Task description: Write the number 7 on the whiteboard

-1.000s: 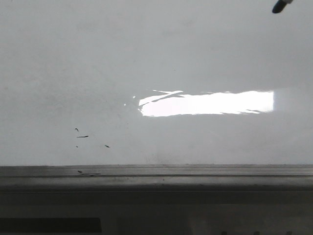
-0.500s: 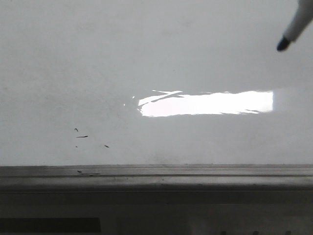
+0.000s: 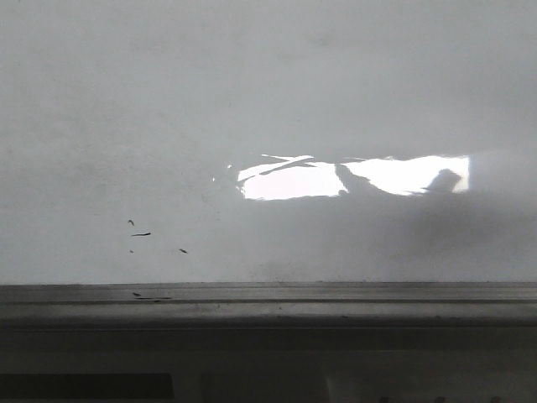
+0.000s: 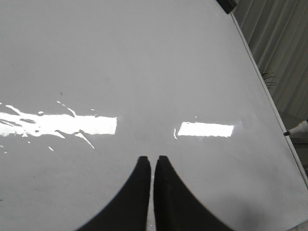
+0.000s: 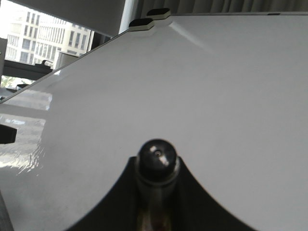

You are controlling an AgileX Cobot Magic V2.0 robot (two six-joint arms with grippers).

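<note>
The whiteboard fills the front view, glossy white with a bright glare band. The number 7 is out of view; only a few tiny black specks mark the board at lower left. Neither gripper shows in the front view, but a dark shadow lies over the right part of the glare. In the right wrist view my right gripper is shut on a marker, whose black rounded end points over the whiteboard. My left gripper hangs over the whiteboard, shut and holding nothing.
A grey metal ledge runs along the board's lower edge. Black corner caps sit at the board's far corner. Beyond the board's side edge a white marker with a black tip shows in the left wrist view.
The marker tip at the top right of the front view came down, then left that view. A shadow now crosses the right part of the glare.
</note>
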